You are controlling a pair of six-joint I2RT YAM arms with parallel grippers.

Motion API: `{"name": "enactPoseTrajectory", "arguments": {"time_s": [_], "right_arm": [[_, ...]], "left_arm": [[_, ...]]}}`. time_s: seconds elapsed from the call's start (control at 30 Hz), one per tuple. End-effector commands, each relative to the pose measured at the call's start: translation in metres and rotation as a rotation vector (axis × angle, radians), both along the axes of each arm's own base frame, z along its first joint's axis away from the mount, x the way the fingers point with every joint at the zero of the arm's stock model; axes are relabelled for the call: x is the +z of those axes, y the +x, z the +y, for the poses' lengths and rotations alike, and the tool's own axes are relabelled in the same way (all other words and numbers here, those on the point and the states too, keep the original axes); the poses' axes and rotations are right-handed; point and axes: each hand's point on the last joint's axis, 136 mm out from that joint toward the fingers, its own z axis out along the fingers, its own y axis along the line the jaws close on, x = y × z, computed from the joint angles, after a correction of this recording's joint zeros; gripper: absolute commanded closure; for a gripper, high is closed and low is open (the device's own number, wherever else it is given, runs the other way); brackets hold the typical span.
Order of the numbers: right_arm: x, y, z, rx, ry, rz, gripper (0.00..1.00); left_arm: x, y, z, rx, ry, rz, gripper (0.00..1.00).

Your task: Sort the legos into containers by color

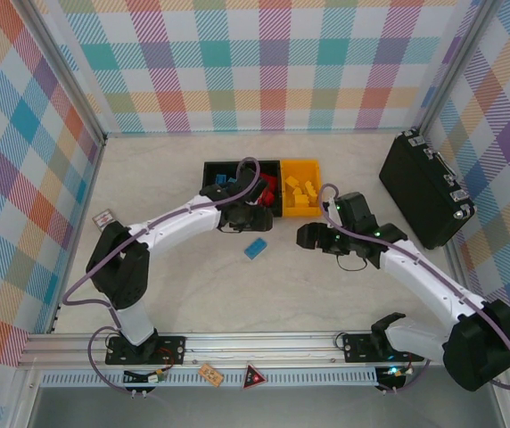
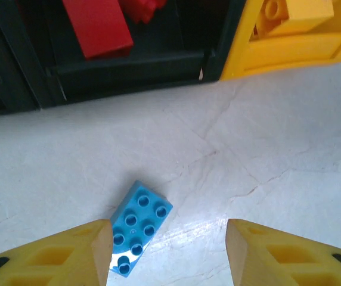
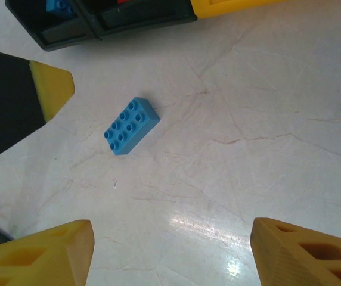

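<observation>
Standing at the arms' end of the tabletop (image 1: 166, 294), so near to far. Closest to me is the right gripper (image 1: 313, 236), jaws spread apart with nothing in them. At its 8 o'clock, a single blue lego (image 1: 256, 248) lies loose, studs up and flat on the tabletop. The left gripper (image 1: 242, 214) hangs just past it at the lego's 11 o'clock, also spread and empty. From its wrist camera the blue lego (image 2: 138, 226) sits right beside one fingertip, skewed to the jaws rather than centred between them.

Beyond that, at 12 o'clock, are the containers (image 1: 264, 165) in a row. The left black bin (image 1: 209, 169) has blue legos in it, the middle black bin (image 1: 275, 212) holds red legos (image 1: 268, 189), and the yellow bin (image 1: 313, 166) holds yellow legos (image 1: 301, 192). A black hard case (image 1: 424, 187) stands well off at 2 o'clock.

What could go wrong, in my view:
- **Both grippers on one lego:** they're both hovering near it, so if both go for it they could knock fingers.
- **Skewed lego:** if the left gripper drops straight down, a finger could land on top of it or shove it sideways instead of pinching it.
- **Wrong bin:** the red bin sits directly next to the blue one, so a sloppy drop could put it in the wrong colour.
</observation>
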Motion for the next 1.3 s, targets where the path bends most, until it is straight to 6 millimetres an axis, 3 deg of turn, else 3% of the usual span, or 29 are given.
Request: {"name": "enactPoseTrajectory", "arguments": {"time_s": [0.0,0.33,0.9,1.17,1.23,1.27], "right_arm": [[-0.002,-0.012,0.002,0.038,0.029,0.02,0.3],[-0.009,-0.03,0.013,0.103,0.081,0.031,0.29],[-0.027,-0.039,0.018,0.126,0.073,0.063,0.29],[-0.032,-0.039,0.017,0.119,0.066,0.07,0.3],[-0.032,-0.038,0.017,0.117,0.068,0.072,0.3],[-0.033,-0.038,0.017,0.116,0.067,0.072,0.3]], "left_arm": [[0.008,-0.014,-0.006,-0.078,-0.034,-0.019,0.47],[-0.024,-0.034,0.001,-0.134,0.043,0.007,0.32],[-0.074,-0.029,0.004,-0.167,0.182,0.04,0.31],[-0.094,-0.034,0.002,-0.185,0.253,0.066,0.41],[-0.096,-0.035,0.002,-0.191,0.288,0.057,0.51],[-0.096,-0.036,0.001,-0.195,0.303,0.052,0.61]]}}
